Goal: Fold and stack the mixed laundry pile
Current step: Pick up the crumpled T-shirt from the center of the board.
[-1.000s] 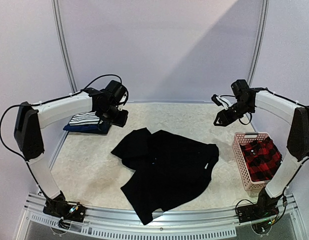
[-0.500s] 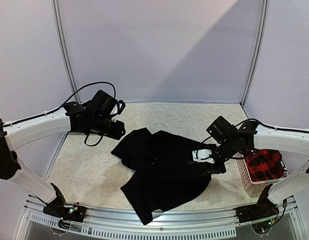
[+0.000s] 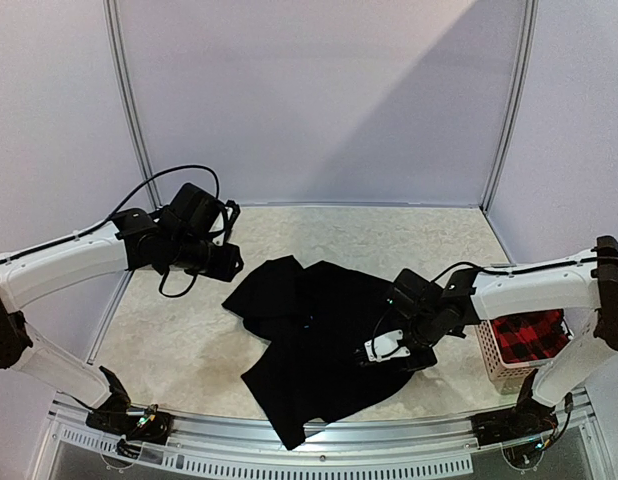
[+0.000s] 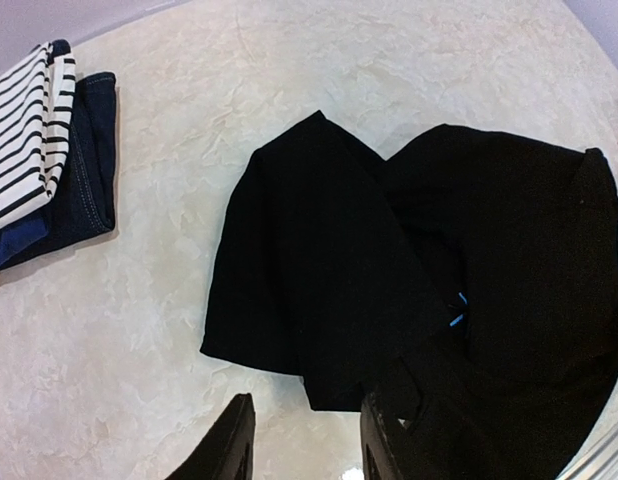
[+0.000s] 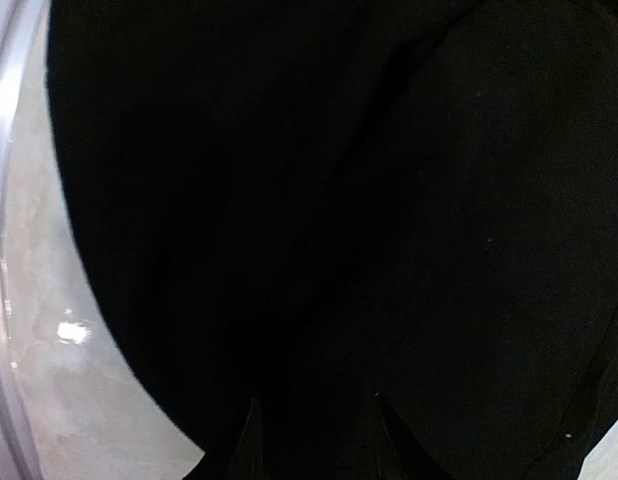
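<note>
— Nearest first: right claw (image 5: 311,442)?
— Parted, nothing pinched. Low over the black shirt (image 3: 319,350), with black cloth all around and under the fingers (image 5: 247,445). Cannot tell whether touching.
— And the shirt itself?
— Spread crumpled on the counter (image 3: 179,340), directly below that claw and stretching away to its left.
— To that claw's right?
— Near it, a pink basket (image 3: 497,368), with a red-black plaid shirt (image 3: 524,335) lying inside.
— Farther back, left claw (image 4: 304,452)?
— Fingers apart as well, holding nothing. Hanging above the counter just beside the edge of the shirt's folded sleeve. Ahead and to the right of it, a small blue mark (image 4: 457,308) on the cloth.
— Beyond that?
— Ahead and to the left of the left claw, well apart from the black shirt: striped top (image 4: 24,130) lying on a folded navy piece (image 4: 89,150).
</note>
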Available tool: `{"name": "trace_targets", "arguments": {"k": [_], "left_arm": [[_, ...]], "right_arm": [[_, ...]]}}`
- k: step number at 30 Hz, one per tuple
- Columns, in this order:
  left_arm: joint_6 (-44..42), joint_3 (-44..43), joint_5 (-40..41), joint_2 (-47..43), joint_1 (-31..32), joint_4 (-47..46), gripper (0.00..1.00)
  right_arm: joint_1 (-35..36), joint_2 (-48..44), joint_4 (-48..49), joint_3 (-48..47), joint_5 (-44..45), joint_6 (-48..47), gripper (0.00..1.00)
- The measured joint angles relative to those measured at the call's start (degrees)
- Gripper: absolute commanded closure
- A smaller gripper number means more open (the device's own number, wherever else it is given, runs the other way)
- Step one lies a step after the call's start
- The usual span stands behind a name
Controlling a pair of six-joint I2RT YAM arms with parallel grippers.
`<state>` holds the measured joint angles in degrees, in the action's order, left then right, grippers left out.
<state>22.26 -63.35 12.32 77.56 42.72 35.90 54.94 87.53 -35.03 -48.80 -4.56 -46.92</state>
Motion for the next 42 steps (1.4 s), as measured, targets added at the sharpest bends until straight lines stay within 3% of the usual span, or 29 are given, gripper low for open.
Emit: {"name": "trace_targets", "arguments": {"k": [7, 14, 17, 20, 24, 35, 42], "left_arm": [[0.3, 0.5, 0.0, -0.2, 0.0, 0.0, 0.63], [0.3, 1.2, 0.0, -1.1, 0.0, 0.0, 0.63], [0.3, 1.5, -0.1, -1.1, 0.0, 0.0, 0.63], [0.3, 2.2, -0.3, -1.2, 0.0, 0.0, 0.63], [0.3, 3.2, -0.8, -1.2, 0.0, 0.0, 0.63], [0.4, 3.3, -1.5, -1.2, 0.1, -0.1, 0.63], [0.5, 3.3, -2.2, -1.1, 0.3, -0.3, 0.63]], "right_arm": [[0.2, 1.7, 1.0, -1.0, 1.3, 0.9, 0.98], [-1.8, 0.4, -0.2, -7.1, -1.0, 3.3, 1.0], [-6.9, 0.5, -0.9, -11.8, -5.0, 4.7, 0.97], [-13.1, 2.6, -2.3, -16.2, -8.1, 6.4, 0.83], [-17.2, 8.2, -2.7, -18.6, -9.9, 8.3, 0.75], [-17.2, 12.0, -6.4, -18.8, -16.1, 11.2, 0.67], [-17.6, 16.7, -11.6, -27.0, -22.5, 13.9, 0.66]]}}
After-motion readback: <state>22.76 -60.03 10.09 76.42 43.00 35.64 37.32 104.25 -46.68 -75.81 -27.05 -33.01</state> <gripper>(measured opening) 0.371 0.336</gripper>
